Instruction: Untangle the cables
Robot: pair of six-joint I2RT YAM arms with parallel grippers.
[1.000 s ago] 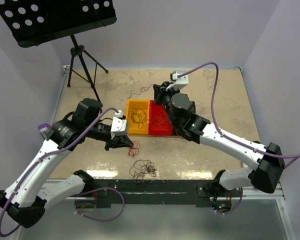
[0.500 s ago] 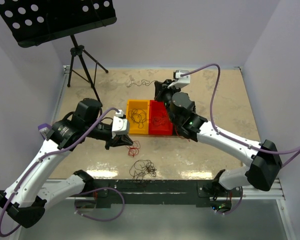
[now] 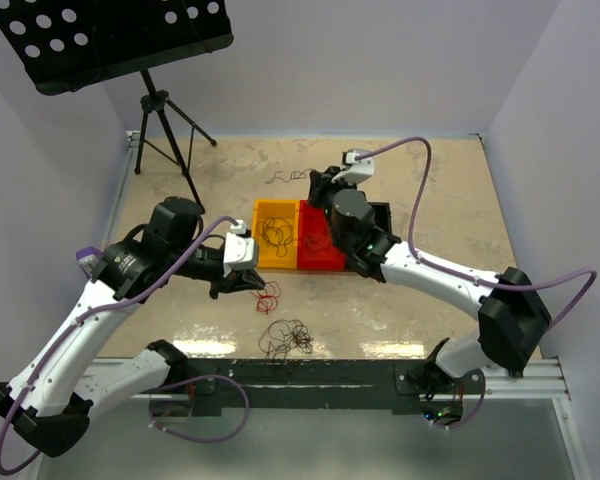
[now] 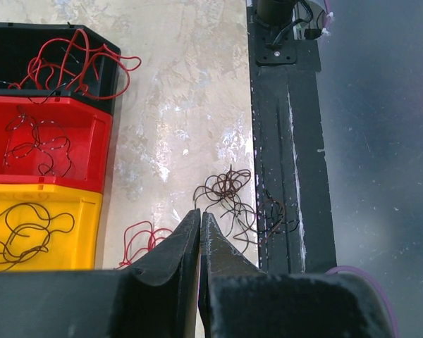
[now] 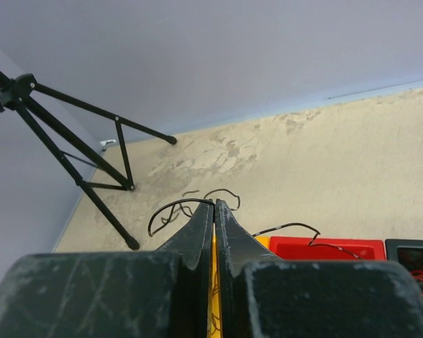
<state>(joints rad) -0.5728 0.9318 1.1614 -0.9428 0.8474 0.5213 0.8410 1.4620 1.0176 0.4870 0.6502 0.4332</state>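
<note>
Black cable [image 5: 170, 204] pinched in right pincer [image 5: 213, 204], left pincer [image 4: 199, 215] pressed together, red cable [image 4: 142, 236] beside it

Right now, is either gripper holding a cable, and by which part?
The right gripper pinches a thin black cable at its tips, partway along its length; wire trails out both sides. The left gripper is shut, with no cable visible between its fingers.

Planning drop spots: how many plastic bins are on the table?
3, in one row: the yellow plastic bin nearest the left arm, the red plastic bin in the middle, the black plastic bin beyond it, partly hidden by the right arm.
</note>
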